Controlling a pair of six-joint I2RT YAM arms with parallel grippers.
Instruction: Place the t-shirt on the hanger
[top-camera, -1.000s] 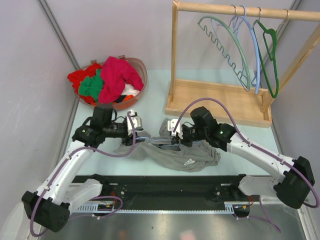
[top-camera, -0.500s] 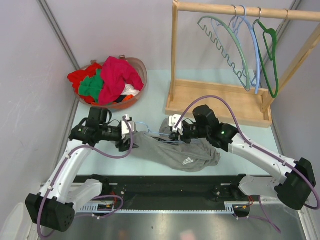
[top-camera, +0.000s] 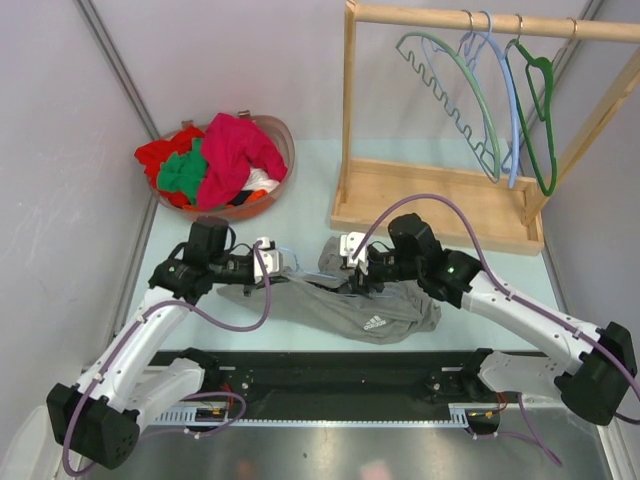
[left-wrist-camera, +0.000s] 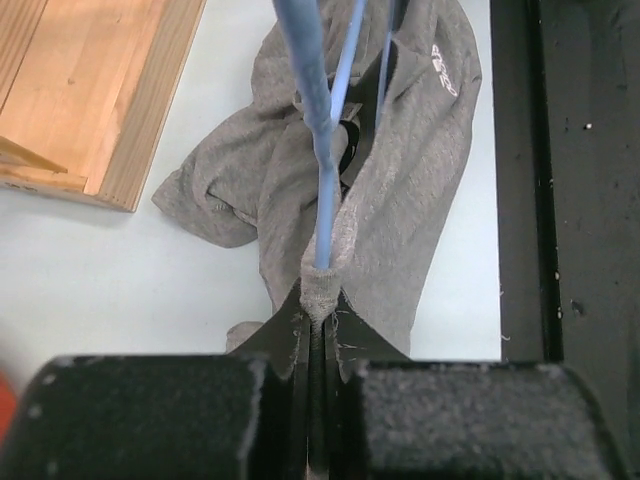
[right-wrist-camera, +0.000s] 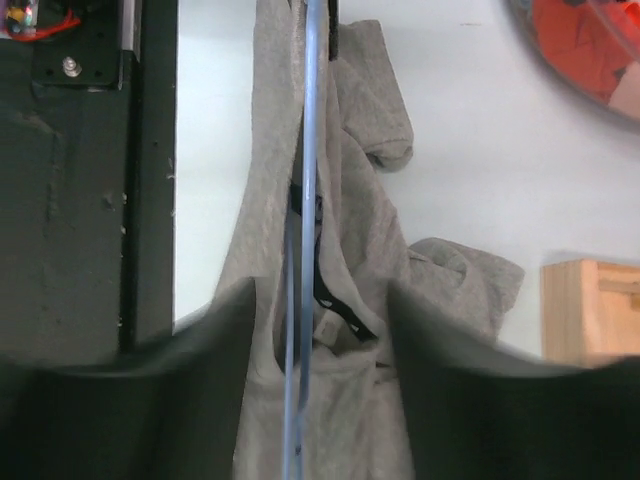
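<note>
The grey t-shirt (top-camera: 385, 310) lies crumpled on the table between my two arms. The thin pale blue hanger (left-wrist-camera: 318, 130) runs through it, with its bar passing over the dark neckline (right-wrist-camera: 335, 300). My left gripper (left-wrist-camera: 320, 305) is shut on a fold of the t-shirt (left-wrist-camera: 400, 190) pulled over the hanger's end. It sits at the shirt's left edge (top-camera: 272, 262). My right gripper (right-wrist-camera: 320, 295) stands open above the t-shirt (right-wrist-camera: 360, 200). The hanger (right-wrist-camera: 305, 150) runs between its fingers without touching them. From above, the right gripper (top-camera: 352, 268) is over the collar.
A wooden rack (top-camera: 440, 200) at the back right carries a sage-green wavy hanger (top-camera: 450, 90), another pale blue one (top-camera: 512, 110) and a dark green one (top-camera: 542, 120). A basket (top-camera: 280, 135) of red, green and magenta garments stands back left. A black rail (top-camera: 330, 370) lines the near edge.
The left gripper, open before, shifted left, then came back and shut on the cloth over the hanger's end. The right gripper, shut before, has opened around the hanger.
</note>
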